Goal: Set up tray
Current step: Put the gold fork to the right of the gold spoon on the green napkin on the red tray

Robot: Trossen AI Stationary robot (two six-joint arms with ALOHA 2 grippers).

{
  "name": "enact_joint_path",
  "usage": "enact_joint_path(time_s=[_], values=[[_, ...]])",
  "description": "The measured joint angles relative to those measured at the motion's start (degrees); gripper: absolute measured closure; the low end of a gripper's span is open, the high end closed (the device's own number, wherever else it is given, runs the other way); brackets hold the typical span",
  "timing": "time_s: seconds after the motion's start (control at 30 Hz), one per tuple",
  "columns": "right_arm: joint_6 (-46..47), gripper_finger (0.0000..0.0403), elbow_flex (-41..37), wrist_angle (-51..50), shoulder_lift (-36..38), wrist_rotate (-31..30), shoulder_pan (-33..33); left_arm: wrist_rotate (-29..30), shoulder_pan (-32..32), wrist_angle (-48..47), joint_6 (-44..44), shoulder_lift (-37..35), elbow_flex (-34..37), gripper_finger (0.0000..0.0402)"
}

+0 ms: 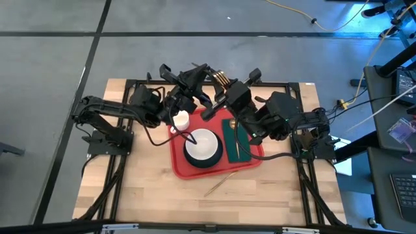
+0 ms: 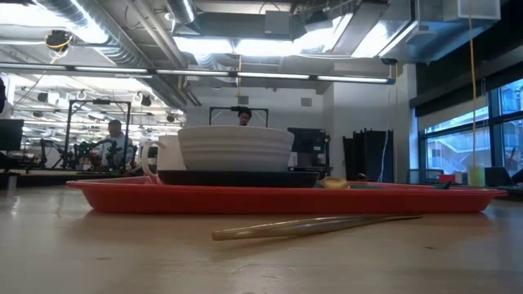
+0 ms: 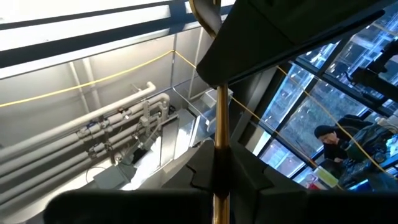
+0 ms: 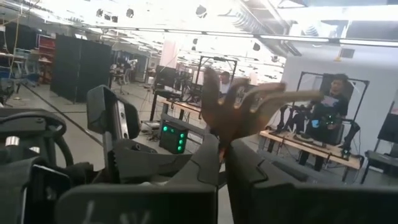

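Tray, large, flat, red plastic, rectangular with rounded corners and a low rim, lies mid-way across the pale wooden surface, its long axis running left to right and slightly skewed. It carries a white ribbed bowl on a dark plate, a small white cup at its far left corner, and a dark green rectangular napkin with a slim gold utensil laid along it. A second gold utensil lies on the bare surface just in front of the tray.

Both grippers hover raised above the tray's far edge, so the tray lies below and toward the near side of them. The left gripper has its fingers clenched on a gold utensil handle. The right gripper has its fingers clenched on a gold fork, tines pointing up and back toward the wrist; this looks like a hand-over between arms. The right arm is nearer the napkin, the likely place for the fork.
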State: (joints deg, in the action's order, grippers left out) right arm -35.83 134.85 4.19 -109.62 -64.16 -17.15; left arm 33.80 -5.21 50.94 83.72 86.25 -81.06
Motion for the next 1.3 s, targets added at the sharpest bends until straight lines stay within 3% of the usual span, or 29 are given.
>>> enact_joint_path(time_s=[0.37,0.53,0.67,0.77,0.87,1.03,1.17,1.3], values=[[-3.4,0.04,0.1,0.4,0.1,-6.4,0.1,6.9,-0.1,-2.0,0.6,0.0,0.0,0.0278],[-5.3,0.0401,0.1,0.3,0.7,-14.6,0.1,15.1,-0.1,-3.6,-1.8,-0.4,0.0,0.0252],[-7.6,0.0401,0.1,0.3,2.9,-25.0,-0.3,19.2,-0.3,-11.0,-6.6,-3.4,0.0,0.0246],[-8.4,0.0401,0.1,1.2,4.7,-26.0,-0.3,20.7,-0.9,-21.9,-15.2,-6.6,0.0,0.0249],[-7.6,0.0401,0.1,1.9,5.9,-26.0,-0.5,18.6,-0.9,-36.3,-27.8,-10.6,0.0,0.0256],[-7.0,0.0401,0.0,1.3,6.4,-26.0,1.5,8.0,0.4,-53.3,-48.0,-16.7,0.0,0.0269],[-5.8,0.0401,-2.6,0.0,5.3,-25.8,6.0,1.0,1.7,-57.4,-57.1,-19.7,0.0,0.0276],[-6.5,0.04,-7.8,-0.5,4.2,-24.7,9.9,-0.9,1.8,-57.6,-60.2,-21.0,0.0,0.0283]])
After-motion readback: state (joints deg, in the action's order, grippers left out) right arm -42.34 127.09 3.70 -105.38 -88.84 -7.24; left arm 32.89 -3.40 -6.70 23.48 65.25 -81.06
